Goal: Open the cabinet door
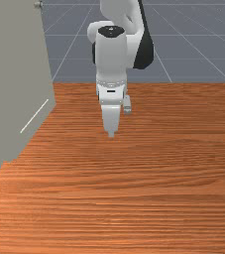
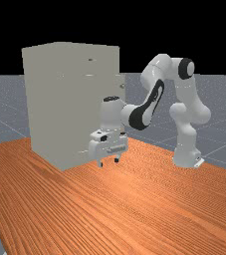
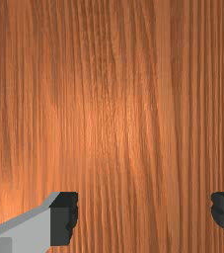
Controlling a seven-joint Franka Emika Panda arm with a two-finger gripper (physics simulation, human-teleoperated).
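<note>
Wooden table (image 2: 134,209) beneath the hand (image 2: 108,162)

From its rounded white base (image 2: 185,156), my white jointed arm (image 2: 157,72) with black bands rises, bends and reaches toward the far view's left. I have the white two-finger gripper (image 2: 108,162) hanging well apart from that base, pointing down, its black-tipped fingers (image 3: 63,217) spread wide.
</note>
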